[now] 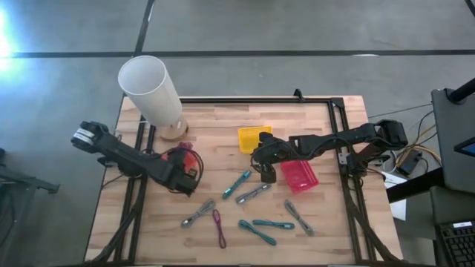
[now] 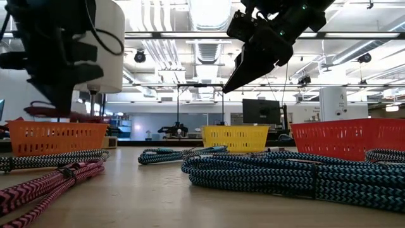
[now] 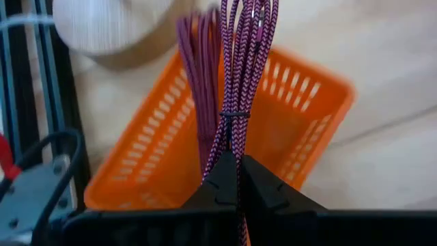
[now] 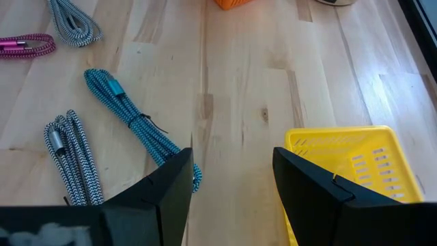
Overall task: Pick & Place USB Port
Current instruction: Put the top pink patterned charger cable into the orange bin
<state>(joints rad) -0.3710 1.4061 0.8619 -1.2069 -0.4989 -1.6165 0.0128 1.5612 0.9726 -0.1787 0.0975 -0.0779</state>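
Observation:
My left gripper (image 3: 235, 179) is shut on a coiled pink braided USB cable (image 3: 240, 61) above the orange basket (image 3: 300, 109), at the table's left (image 1: 185, 176). A darker purple bundle (image 3: 199, 75) runs beside the cable; whether it is the same cable I cannot tell. My right gripper (image 4: 232, 160) stands open above the table's middle (image 1: 267, 172), between the yellow basket (image 1: 252, 139) and the red basket (image 1: 299, 176), with nothing between its fingers. Teal, grey and pink cable bundles (image 1: 237, 183) lie flat on the wood. My left gripper pinches the pink cable's bundled strands (image 3: 236, 147) between its two fingers, just short of the thin tie (image 3: 232, 115) around the bundle. The fingers slant steeply downward and lie along the strands. The cable runs out beyond the fingertips, over the basket's inside.
A white cylinder (image 1: 148, 87) on a round wooden foot (image 1: 176, 132) stands just behind the orange basket. A black frame (image 1: 338, 111) edges the table. Beneath my right gripper lie a teal cable (image 4: 136, 123) and a grey one (image 4: 68, 154); bare wood shows between them and the yellow basket (image 4: 348, 164).

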